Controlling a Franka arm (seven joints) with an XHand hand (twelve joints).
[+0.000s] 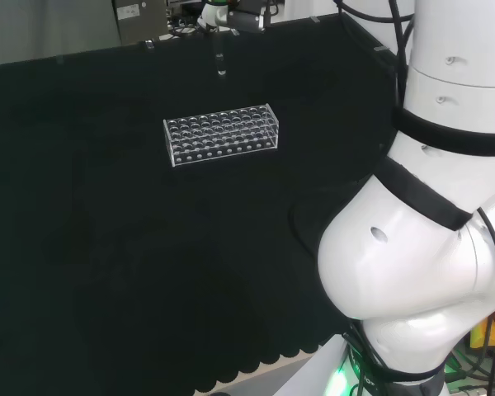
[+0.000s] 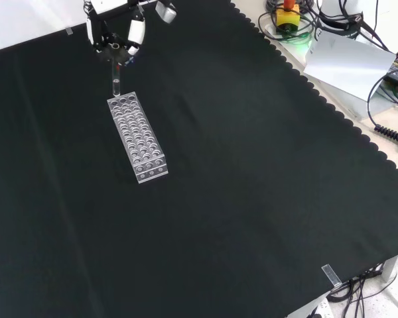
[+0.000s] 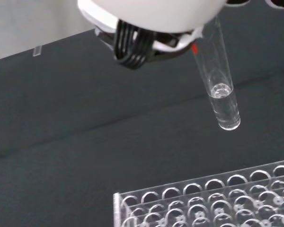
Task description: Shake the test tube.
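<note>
- The test tube (image 3: 221, 90) hangs in the air, pinched at its upper end by the hand (image 2: 116, 33). Its rounded bottom points down, with the long axis close to upright and just a slight lean.
- The key relation: the tube sits straight below the hand and is lifted clear of the clear test tube rack (image 2: 137, 138). It hangs just past the rack's far end in the front view, so I'd say a shake has free room as long as it stays up there.
- The wrist view gives you a little clear liquid sitting in the tube's bottom. The other two views don't let you tell that.
- The head view puts the hand and tube at the far side of the black-clothed tabletop (image 1: 107, 247), beyond the rack.
</note>
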